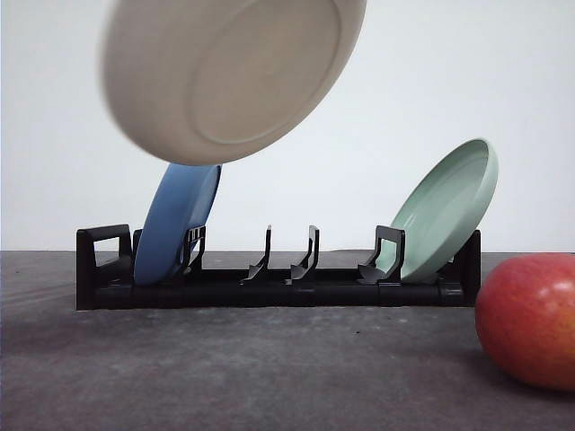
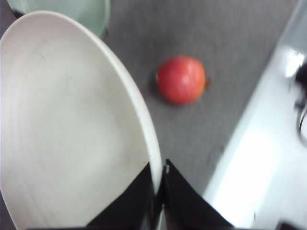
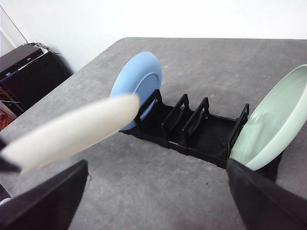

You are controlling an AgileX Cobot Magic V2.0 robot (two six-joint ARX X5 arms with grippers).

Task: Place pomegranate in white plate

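Grey, matte tabletop [image 1: 225, 377] runs back to a plain white wall, with a black dish rack [image 1: 278, 285] standing across its far side. Largest in view, the white plate [image 1: 229, 76] is airborne above the rack's left end, tilted with its underside toward the front camera, and slightly blurred. In the left wrist view the left tool [image 2: 158, 201] is clamped on the plate's rim, its two black fingers pressed together over the edge. A blue plate [image 1: 175, 224] stands on edge in the rack's left slot; a pale green plate [image 1: 449, 206] leans in the right slot. The right tool [image 3: 158, 201] has its fingers wide apart, holding nothing, facing the rack. The pomegranate [image 1: 530, 319] rests on the tabletop at the front right, forward of the rack and well apart from the raised plate. Judgement: the fruit lies on the right arm's side, so the free right tool is the nearer one, while the plate must first be set down flat.
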